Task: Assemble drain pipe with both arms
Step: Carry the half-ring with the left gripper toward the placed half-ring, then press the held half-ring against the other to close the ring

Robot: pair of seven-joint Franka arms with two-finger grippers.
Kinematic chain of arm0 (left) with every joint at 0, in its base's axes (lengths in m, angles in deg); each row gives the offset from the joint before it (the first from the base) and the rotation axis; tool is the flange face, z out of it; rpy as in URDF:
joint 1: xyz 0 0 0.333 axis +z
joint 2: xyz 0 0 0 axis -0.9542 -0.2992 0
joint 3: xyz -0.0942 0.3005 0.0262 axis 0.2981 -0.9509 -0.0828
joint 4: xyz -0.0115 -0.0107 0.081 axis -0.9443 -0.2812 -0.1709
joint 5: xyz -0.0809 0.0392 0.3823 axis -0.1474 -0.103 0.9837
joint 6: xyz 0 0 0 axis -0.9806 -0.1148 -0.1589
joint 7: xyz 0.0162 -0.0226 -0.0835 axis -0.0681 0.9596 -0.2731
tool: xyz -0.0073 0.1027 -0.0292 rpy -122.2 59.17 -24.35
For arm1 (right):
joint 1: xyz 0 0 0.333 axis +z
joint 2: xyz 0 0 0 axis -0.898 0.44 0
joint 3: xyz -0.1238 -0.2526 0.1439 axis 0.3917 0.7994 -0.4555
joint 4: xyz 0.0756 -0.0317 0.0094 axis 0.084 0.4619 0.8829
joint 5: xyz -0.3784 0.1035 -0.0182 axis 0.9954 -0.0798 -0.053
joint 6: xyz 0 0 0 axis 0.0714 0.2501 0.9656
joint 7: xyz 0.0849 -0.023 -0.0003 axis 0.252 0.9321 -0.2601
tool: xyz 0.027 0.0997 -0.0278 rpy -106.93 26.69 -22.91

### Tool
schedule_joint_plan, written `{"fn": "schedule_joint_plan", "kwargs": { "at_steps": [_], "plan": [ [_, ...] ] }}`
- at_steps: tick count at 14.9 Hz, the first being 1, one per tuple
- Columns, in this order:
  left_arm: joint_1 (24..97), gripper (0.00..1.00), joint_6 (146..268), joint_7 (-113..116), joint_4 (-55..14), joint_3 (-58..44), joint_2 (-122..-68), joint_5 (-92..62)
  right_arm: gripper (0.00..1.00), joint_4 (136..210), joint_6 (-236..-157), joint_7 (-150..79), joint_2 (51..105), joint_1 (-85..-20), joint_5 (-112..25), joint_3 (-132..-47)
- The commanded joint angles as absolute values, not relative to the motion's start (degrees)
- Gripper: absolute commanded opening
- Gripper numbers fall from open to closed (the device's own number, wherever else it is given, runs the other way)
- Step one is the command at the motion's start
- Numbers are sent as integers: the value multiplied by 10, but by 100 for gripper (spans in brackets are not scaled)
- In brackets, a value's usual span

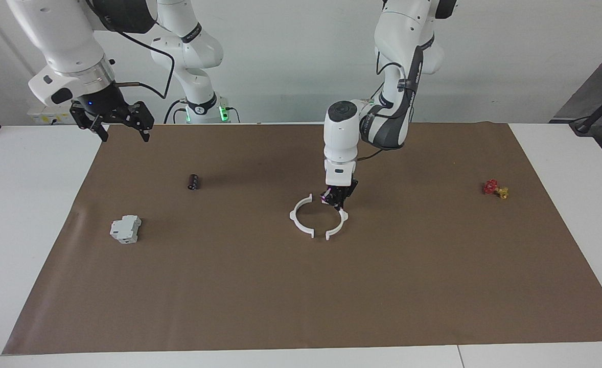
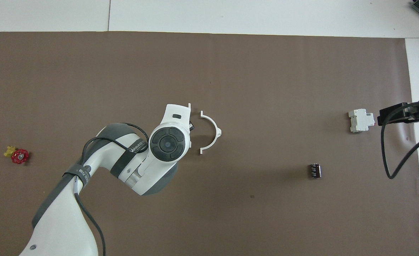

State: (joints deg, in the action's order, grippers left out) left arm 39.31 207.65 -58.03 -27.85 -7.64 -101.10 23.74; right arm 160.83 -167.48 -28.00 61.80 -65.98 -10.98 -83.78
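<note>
The drain pipe lies as two white half-ring arcs on the brown mat, facing each other as a nearly closed ring with small gaps. One arc (image 1: 299,217) lies free toward the right arm's end and also shows in the overhead view (image 2: 213,131). My left gripper (image 1: 338,201) is down at the mat and shut on the end of the other arc (image 1: 340,226) that is nearer to the robots. In the overhead view the left arm's wrist (image 2: 168,140) hides that arc and the gripper. My right gripper (image 1: 123,134) is open, empty and raised over the mat's edge; that arm waits.
A white boxy block (image 1: 125,229) (image 2: 360,120) and a small black cylinder (image 1: 193,182) (image 2: 314,170) lie toward the right arm's end. A red and yellow valve (image 1: 495,189) (image 2: 17,155) lies toward the left arm's end. The brown mat (image 1: 301,306) covers the white table.
</note>
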Motion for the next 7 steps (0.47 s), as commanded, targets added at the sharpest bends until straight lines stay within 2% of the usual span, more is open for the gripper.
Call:
{"fn": "schedule_joint_plan", "kwargs": {
  "at_steps": [1, 7],
  "plan": [
    [388, 0, 2072, -594, -283, -76, -1019, 256, 100, 1613, -1683, -277, 616, -667, -112, -842],
    [378, 0, 2074, -615, -283, -76, -1019, 256, 100, 1613, -1683, -277, 616, -667, -112, -842]
  ]
}}
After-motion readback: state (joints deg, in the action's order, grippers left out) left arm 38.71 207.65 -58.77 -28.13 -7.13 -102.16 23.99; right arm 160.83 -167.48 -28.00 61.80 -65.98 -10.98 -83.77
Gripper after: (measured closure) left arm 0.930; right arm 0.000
